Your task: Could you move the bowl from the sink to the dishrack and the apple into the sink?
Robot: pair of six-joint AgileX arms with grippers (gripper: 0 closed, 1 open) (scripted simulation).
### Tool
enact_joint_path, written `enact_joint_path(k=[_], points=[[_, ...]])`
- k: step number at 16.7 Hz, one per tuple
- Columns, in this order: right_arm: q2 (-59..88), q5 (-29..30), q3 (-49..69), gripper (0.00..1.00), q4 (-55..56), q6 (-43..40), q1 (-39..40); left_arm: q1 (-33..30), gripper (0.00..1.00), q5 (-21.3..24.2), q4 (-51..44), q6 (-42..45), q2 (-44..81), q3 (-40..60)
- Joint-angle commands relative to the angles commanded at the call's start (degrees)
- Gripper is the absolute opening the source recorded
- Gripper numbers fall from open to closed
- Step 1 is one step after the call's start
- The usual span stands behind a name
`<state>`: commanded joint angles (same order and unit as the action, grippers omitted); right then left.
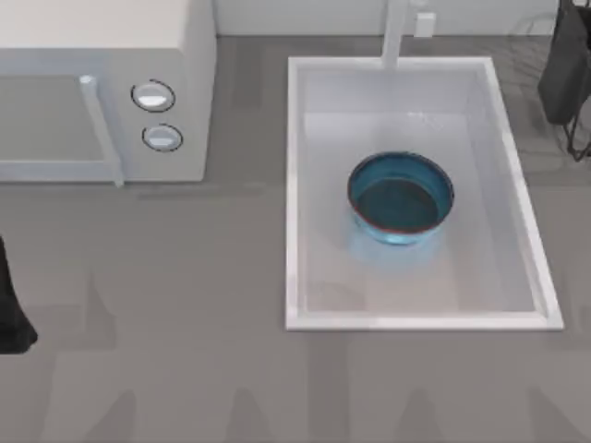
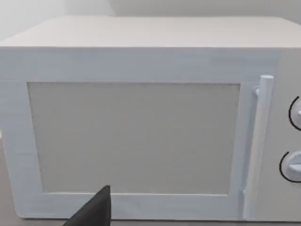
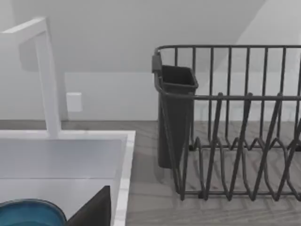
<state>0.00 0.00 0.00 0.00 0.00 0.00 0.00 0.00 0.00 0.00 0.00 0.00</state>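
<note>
Bowl [image 1: 401,197] upright in sink [image 1: 300,185] | dishrack [image 3: 235,132] beside (fingers' opening: cannot tell)

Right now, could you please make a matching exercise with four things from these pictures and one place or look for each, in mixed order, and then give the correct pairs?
Things:
1. bowl
2. microwave
3. dishrack
4. faucet

Descriptions:
A. dark wire bars, standing on the counter to the right of the sink
B. white box with two round knobs, at the table's left
C. blue, resting inside the basin
D. white, rising at the far rim of the basin

Pairs: 1-C, 2-B, 3-A, 4-D
</note>
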Motion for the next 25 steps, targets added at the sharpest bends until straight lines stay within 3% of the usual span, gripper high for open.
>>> enact_joint_path(k=[4, 8, 12, 19, 25], points=[[1.4, 0.2, 1.4, 1.00, -0.7, -0.7, 0.3, 0.0, 1.00, 0.0, 0.0, 0.0, 0.0, 0.0], [11.3, 1.2, 10.9, 1.00, -5.7, -3.0, 2.6, 0.0, 1.00, 0.0, 0.0, 0.0, 0.0, 0.0], [30.3, 2.2, 29.1, 1.00, -14.8, -2.3, 6.6, 0.0, 1.00, 0.0, 0.0, 0.0, 0.0, 0.0], [79.6, 4.3, 72.5, 1.00, -30.9, 6.6, 11.3, 0.0, 1.00, 0.0, 0.0, 0.0, 0.0, 0.0], [109.0, 3.6, 95.7, 1.00, -41.5, 12.6, 16.9, 0.0, 1.00, 0.0, 0.0, 0.0, 0.0, 0.0]])
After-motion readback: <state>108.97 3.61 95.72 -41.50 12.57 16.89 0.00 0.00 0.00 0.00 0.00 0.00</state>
